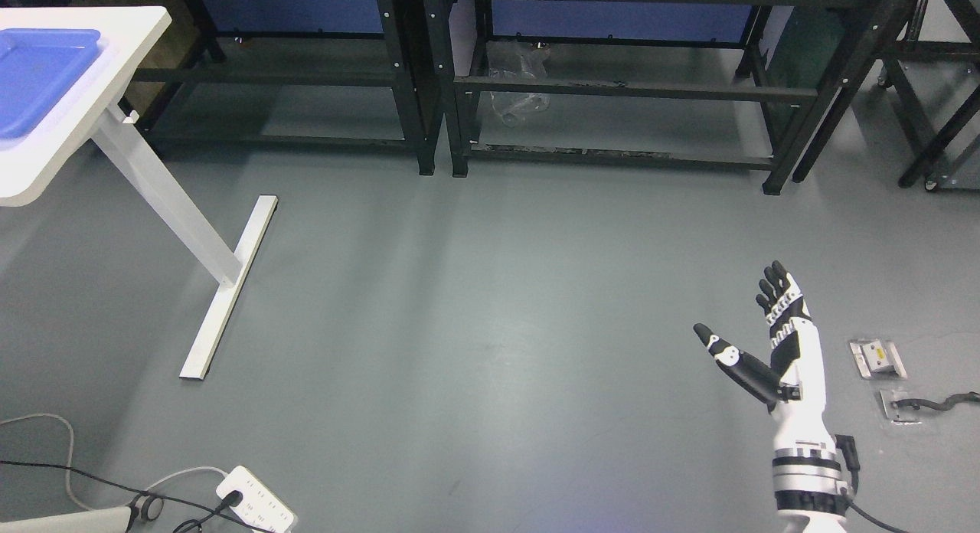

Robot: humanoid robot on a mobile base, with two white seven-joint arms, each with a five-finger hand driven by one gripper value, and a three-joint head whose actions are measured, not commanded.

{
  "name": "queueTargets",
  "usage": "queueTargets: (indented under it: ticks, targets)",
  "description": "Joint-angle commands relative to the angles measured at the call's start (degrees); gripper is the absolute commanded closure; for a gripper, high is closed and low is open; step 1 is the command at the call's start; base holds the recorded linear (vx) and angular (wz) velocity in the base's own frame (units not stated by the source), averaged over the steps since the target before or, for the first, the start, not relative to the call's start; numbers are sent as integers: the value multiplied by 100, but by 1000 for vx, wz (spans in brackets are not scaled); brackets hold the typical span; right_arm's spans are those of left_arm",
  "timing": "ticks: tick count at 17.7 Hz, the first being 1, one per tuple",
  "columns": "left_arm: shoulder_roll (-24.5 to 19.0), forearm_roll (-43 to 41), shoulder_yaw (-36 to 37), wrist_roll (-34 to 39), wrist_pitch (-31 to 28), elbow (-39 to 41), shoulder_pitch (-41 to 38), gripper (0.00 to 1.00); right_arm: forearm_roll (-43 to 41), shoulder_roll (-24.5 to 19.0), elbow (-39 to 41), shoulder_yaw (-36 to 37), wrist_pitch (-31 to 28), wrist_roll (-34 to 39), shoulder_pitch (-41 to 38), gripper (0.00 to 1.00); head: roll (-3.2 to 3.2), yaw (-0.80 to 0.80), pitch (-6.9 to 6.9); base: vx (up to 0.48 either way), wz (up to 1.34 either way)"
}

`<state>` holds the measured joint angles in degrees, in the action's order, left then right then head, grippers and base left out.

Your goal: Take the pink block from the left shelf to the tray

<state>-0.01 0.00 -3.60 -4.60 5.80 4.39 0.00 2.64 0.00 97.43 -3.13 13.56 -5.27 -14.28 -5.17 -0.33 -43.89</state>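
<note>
We are seeing the right hand point(754, 330) raised over the grey floor point(475, 303) at lower right, fingers extended, thumb splayed, grasping nothing. The left arm is not showing; only a pale edge sits at the bottom-left corner and we cannot tell what it is.

The pink block is not showing anywhere. The blue tray point(42, 77) is sitting on the white counter point(115, 66) at upper left, cut by the picture's left edge, and what we see of its inside looks bare.

We are judging the step as locating and approaching the shelf, with the pick not yet started. To do it well, we are thinking the view needs to swing until the block shows before the arm commits, with the hand kept released and clear of the counter's leg point(164, 196) and the floor cables point(92, 483) by the power strip point(256, 508).

Hidden or unclear: the black racks point(612, 89) along the top are cropped, so we are seeing only lower rails and legs, no shelf surfaces. Which one is the left shelf, we cannot tell. Clear plastic wrap point(521, 85) is lying under the middle rack. Small metal brackets point(877, 361) are lying on the floor just right of the hand; details are too small to read.
</note>
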Motion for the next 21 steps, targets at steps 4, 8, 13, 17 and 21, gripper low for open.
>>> queueTargets:
  ticks: [4,8,13,17,21]
  targets:
    - [-99,-9,0,3,0,0,-53,0,0,100,66,-232,6,0,-30,0,0,0,0,0,0]
    - [-99,-9,0,3,0,0,-53,0,0,100,66,-285,15,0,-30,0,0,0,0,0,0]
    - [-99,-9,0,3,0,0,-53,0,-9,100,66,-276,67,0,-30,0,0,0,0,0,0]
    - [-99,-9,0,3,0,0,-53,0,-229,100,66,-294,94,17,-22,0,0,0,0,0,0]
    - [-99,-9,0,3,0,0,-53,0,-133,100,57,-311,76,9,-30,0,0,0,0,8,0]
